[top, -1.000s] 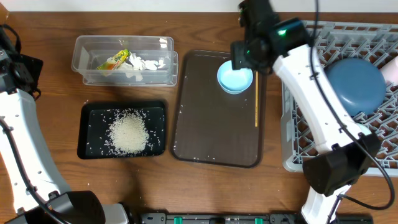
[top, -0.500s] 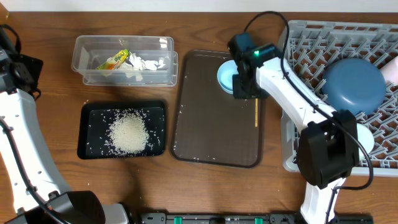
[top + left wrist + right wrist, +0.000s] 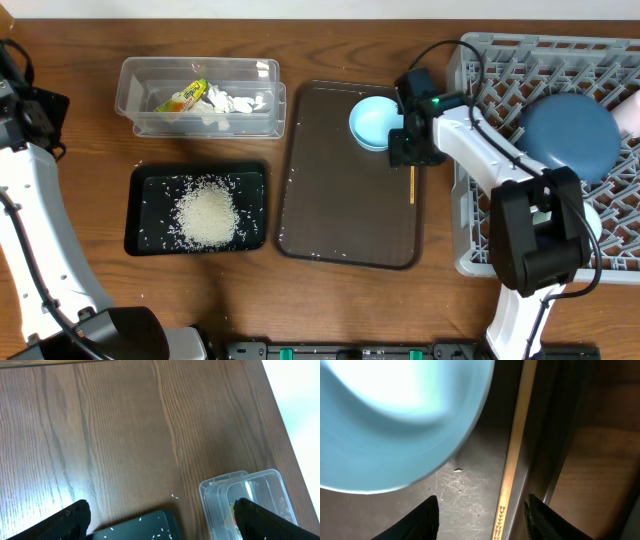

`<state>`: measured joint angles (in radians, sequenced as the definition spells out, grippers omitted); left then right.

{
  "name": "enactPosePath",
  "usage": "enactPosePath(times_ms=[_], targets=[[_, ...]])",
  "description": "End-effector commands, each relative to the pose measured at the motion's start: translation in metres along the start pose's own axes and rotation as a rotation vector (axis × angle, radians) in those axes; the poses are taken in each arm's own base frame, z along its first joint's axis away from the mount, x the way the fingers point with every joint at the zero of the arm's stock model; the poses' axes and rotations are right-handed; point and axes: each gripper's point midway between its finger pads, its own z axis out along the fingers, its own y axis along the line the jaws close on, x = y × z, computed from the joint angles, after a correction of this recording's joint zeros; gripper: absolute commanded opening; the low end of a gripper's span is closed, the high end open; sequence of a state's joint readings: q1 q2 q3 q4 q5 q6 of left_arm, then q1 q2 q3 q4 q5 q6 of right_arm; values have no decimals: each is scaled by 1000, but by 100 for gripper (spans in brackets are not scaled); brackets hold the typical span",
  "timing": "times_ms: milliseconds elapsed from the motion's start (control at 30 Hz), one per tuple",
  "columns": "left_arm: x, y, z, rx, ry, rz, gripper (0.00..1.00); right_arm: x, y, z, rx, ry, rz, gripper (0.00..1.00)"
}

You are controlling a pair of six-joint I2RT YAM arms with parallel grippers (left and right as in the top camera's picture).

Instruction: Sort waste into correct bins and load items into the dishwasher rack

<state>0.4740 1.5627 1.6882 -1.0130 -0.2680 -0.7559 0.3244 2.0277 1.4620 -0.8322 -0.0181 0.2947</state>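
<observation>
at the brown tray's right edge, the right gripper straddles the chopstick, spread, nothing pinched. next it must sink lower and pinch; the left gripper hangs wide apart, empty

Glossy blue bowl, scratched brown tray, wooden chopstick, wood-grain table

One grey dishwasher rack fills the right of the frame, with one dark blue plate in it and one pink-white cup at the right edge. Three shallow holders lie left of it — one clear container, one black tray and one brown serving tray. One light blue bowl shows plainly, along with one chopstick, one printed wrapper and one clump of white tissue. The rice — one heap plus scattered grains, too many to count.
</observation>
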Motion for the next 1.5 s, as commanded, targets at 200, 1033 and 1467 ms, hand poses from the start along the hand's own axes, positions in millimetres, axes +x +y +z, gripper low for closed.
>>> enactPosePath(times_ms=[200, 1033, 1467], targets=[[0, 2, 1, -8, -2, -1, 93, 9, -4, 15, -56, 21, -46, 51], [0, 2, 1, -8, -2, -1, 93, 17, -4, 27, -42, 10, 82, 6], [0, 2, 1, -8, -2, -2, 93, -22, -28, -87, -82, -148, 75, 1]])
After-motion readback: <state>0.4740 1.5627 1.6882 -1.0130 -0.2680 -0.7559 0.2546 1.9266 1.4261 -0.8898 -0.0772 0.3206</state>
